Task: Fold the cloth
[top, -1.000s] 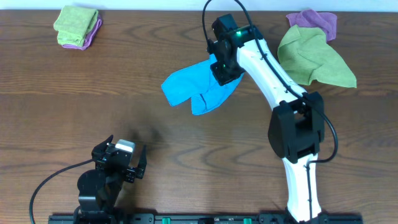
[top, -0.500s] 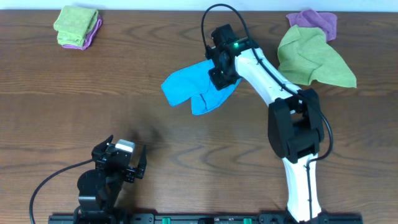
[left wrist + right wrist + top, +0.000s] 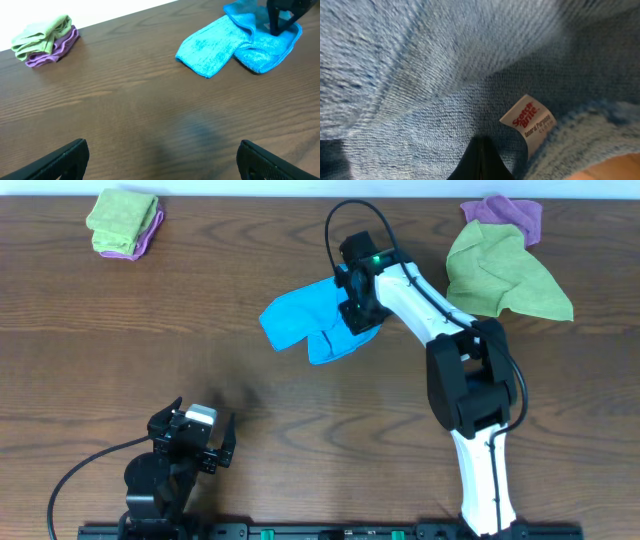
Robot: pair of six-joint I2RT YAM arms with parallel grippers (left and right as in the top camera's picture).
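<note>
The bright blue cloth [image 3: 300,320] lies crumpled on the wooden table, behind the middle, with two lobes pointing left and down. It also shows in the left wrist view [image 3: 220,42]. My right gripper [image 3: 358,308] sits on its right part. In the right wrist view the fingers [image 3: 481,145] are pressed together with their tips in the blue pile [image 3: 420,75], next to the white tag [image 3: 529,121]. My left gripper [image 3: 195,442] is open and empty near the front left; its fingers [image 3: 160,160] hang wide apart over bare wood.
A lime-green cloth [image 3: 505,275] lies spread at the back right, over a purple cloth [image 3: 510,215]. A folded green cloth on a purple one [image 3: 122,222] sits at the back left, also in the left wrist view [image 3: 45,40].
My right gripper has come down onto the cloth's right part and its arm has swung a little. The cloth's shape looks the same. The left arm has not moved.
</note>
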